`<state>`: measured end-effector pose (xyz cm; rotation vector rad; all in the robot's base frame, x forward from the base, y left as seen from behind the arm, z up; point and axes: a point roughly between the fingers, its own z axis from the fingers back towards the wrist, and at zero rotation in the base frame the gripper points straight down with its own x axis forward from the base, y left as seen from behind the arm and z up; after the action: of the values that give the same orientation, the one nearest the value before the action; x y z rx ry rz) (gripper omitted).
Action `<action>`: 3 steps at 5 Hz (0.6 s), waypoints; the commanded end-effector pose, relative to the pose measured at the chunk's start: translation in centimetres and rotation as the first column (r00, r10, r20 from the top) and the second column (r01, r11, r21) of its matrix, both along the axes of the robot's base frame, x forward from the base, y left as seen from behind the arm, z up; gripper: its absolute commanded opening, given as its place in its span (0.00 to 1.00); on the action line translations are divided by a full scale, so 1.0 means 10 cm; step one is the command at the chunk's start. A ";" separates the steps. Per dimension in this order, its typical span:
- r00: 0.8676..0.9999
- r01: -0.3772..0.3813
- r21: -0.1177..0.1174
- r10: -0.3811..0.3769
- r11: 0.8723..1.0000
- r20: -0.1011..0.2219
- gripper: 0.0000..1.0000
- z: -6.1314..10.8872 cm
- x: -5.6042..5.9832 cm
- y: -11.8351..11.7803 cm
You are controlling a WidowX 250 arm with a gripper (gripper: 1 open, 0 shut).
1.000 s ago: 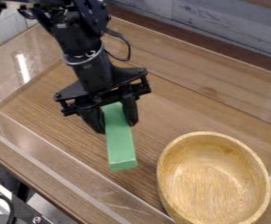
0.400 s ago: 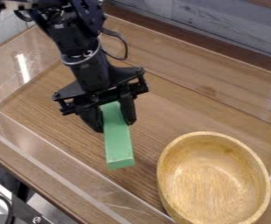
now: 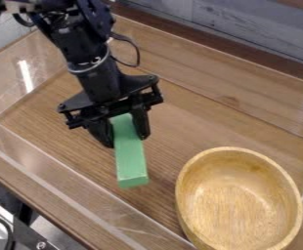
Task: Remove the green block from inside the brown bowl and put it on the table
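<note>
The green block (image 3: 129,156) is a slim bright green bar hanging at a slant, its lower end close to or on the table (image 3: 233,112), left of the brown bowl. My black gripper (image 3: 125,123) points steeply down and is shut on the green block's upper end, one finger on each side. The brown bowl (image 3: 239,203), wide, shallow and of light wood, sits at the lower right with nothing inside it. The block is outside the bowl, a short gap from its rim.
Low clear plastic walls (image 3: 63,195) run along the table's near and left edges, with another wall (image 3: 233,49) at the back. Cables and dark hardware (image 3: 0,229) sit beyond the near-left corner.
The arm and the held green block have drifted very slightly to the left; otherwise nothing has changed.
</note>
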<state>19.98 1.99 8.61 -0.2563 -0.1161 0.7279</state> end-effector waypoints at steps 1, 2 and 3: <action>0.999 -0.003 0.005 0.003 1.000 0.032 0.00 0.05 0.06 0.05; 0.999 -0.001 0.001 0.000 1.000 0.033 0.00 0.04 0.07 0.06; 0.999 0.002 -0.002 -0.002 1.000 0.033 0.00 0.02 0.07 0.07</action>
<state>20.13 2.35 8.15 -0.2663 -0.1130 0.7144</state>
